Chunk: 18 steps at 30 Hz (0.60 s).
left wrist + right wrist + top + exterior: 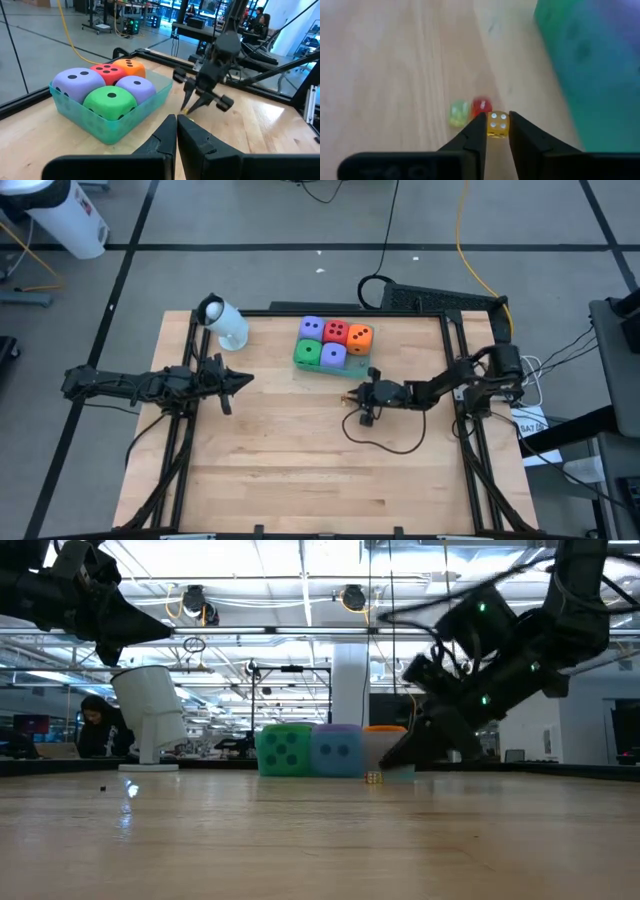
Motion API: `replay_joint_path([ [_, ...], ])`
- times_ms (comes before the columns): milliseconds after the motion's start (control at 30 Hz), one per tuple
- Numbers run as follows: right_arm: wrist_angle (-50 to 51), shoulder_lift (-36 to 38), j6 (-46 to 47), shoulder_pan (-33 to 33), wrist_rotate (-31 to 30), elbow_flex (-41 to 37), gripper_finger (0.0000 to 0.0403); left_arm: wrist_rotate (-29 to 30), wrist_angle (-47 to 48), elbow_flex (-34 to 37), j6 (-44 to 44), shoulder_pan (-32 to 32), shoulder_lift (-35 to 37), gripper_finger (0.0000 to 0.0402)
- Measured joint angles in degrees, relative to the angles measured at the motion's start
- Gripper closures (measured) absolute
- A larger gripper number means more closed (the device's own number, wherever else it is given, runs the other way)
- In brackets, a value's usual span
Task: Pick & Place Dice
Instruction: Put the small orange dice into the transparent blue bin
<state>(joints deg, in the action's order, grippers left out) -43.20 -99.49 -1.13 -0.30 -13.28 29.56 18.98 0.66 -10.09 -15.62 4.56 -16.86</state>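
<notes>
The dice in play here are tiny ones: a small yellow die [497, 125] sits on the table [280, 470] between the fingers of the right claw [496, 120], which press on both its sides, so the claw is grasping it though it is not yet lifted. A small red die [481, 106] and a small green die [459, 113] lie just beyond the fingertips, the red one nearly touching the yellow. This looks like the pick step; next comes a straight lift, so the neighbours stay put. The green tray [590, 75], full of big soft dice [333, 343], stands near, ahead and to one side; elsewhere there is bare table but for a white cup-like object at the back left. The left claw [240, 380] hangs clenched, well apart.
</notes>
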Motion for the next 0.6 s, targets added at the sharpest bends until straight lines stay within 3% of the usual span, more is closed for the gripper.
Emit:
replay_joint_path([
  [233, 1.0, 15.0, -6.9, -0.2, -0.1, 0.0, 0.0349, 0.0, 0.0, 0.0, 0.0, 0.0, 0.0, 0.038],
  [367, 4.1, 21.8, -11.0, -3.8, -2.3, 0.1, 0.0357, 0.0, -0.1, 0.0, 0.0, 0.0, 0.0, 0.038],
  [467, 6.6, 23.1, -10.5, -8.6, -2.7, 0.1, 0.0348, 0.0, -0.5, 0.0, 0.0, 0.0, 0.0, 0.038],
  [600, 10.0, 20.5, -8.6, -14.1, 3.2, 0.1, 0.033, 0.0, -0.5, 0.0, 0.0, 0.0, 0.0, 0.038],
])
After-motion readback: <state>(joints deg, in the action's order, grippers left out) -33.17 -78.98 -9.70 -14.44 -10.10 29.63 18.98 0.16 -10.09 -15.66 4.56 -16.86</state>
